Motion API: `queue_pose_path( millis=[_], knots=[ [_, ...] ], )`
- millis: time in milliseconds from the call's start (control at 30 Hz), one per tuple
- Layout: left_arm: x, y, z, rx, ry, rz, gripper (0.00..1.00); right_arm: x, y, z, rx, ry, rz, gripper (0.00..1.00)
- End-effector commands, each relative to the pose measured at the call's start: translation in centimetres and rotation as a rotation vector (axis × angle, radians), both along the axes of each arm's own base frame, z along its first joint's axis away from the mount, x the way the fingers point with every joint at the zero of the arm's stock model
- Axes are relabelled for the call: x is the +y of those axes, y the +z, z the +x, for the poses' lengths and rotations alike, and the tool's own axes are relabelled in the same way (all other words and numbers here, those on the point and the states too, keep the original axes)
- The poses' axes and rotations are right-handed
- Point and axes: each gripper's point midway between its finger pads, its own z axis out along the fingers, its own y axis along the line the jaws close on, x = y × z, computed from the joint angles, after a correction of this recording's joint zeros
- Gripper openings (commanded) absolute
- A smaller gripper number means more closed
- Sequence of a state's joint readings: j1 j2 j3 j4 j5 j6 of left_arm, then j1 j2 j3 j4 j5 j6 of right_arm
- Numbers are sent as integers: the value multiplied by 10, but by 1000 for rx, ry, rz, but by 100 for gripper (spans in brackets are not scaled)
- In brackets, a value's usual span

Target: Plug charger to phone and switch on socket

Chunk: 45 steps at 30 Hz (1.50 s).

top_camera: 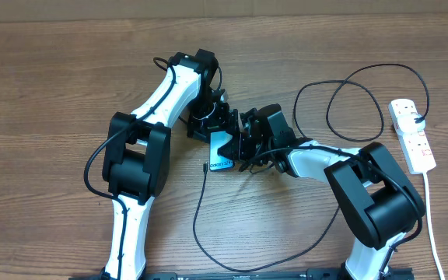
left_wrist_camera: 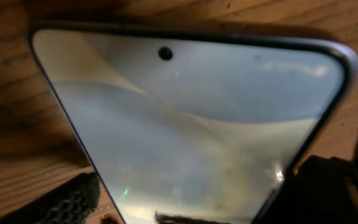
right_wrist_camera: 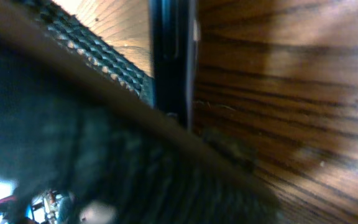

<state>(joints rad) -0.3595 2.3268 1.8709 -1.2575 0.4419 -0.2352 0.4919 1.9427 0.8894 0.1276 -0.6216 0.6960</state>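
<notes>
Across the wooden tabletop [top_camera: 53, 62] the two arms took up most of the room. The left arm [top_camera: 142, 155] rose from the near edge on the left side and bent back toward the middle. The right arm [top_camera: 372, 194] rose from the near right corner and reached left to meet it.

The charger [top_camera: 197, 222] ran the farthest of the loose things. Its black plug [top_camera: 417, 118] sat in the socket [top_camera: 412, 138], and the cable looped toward the far edge. It then passed behind the right arm, swung close along the near edge and climbed to the phone's near corner. Whether its tip sat in the port could not be told.

The socket lay close to the right edge, lengthwise toward the far edge, well apart from the phone. Its white lead [top_camera: 432, 229] trailed off to the near edge.

The phone [top_camera: 222, 150] lay near the middle of the tabletop, between the ends of the two arms. Its pale blue screen faced up, and the left wrist view showed a small camera hole [left_wrist_camera: 165, 53] near its top edge.

The left fingers [left_wrist_camera: 73, 202] stood on either side of the screen, just beside its black edges. It could not be told whether they pressed on it or stood spread.

The right fingers [right_wrist_camera: 104, 62] showed only as a dark, blurred mass with a meshed pad against the phone's thin side. Their state could not be told.
</notes>
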Motion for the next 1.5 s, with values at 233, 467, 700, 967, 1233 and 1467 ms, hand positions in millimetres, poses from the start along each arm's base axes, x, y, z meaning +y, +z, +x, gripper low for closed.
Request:
queue_pose_path(
  millis=[233,467,700,967,1233,1467],
  knots=[
    [-7,17,5,17,5,-99,100,4,45,4,-21,124,242,4],
    [-30,78,28,-79,-38,-438,93,-12,90,12,-15,183,452,4],
    [-59,131,41,-132,-48,-789,79,-16,100,16,81,143,500,4],
    [-72,165,45,-158,-70,-1006,57,-6,124,18,96,144,568,4],
    [-75,193,40,-123,-70,-1164,43,-5,135,19,95,148,596,4],
    [-80,199,35,-105,-78,-1201,38,-5,142,29,78,98,610,4]
  ],
)
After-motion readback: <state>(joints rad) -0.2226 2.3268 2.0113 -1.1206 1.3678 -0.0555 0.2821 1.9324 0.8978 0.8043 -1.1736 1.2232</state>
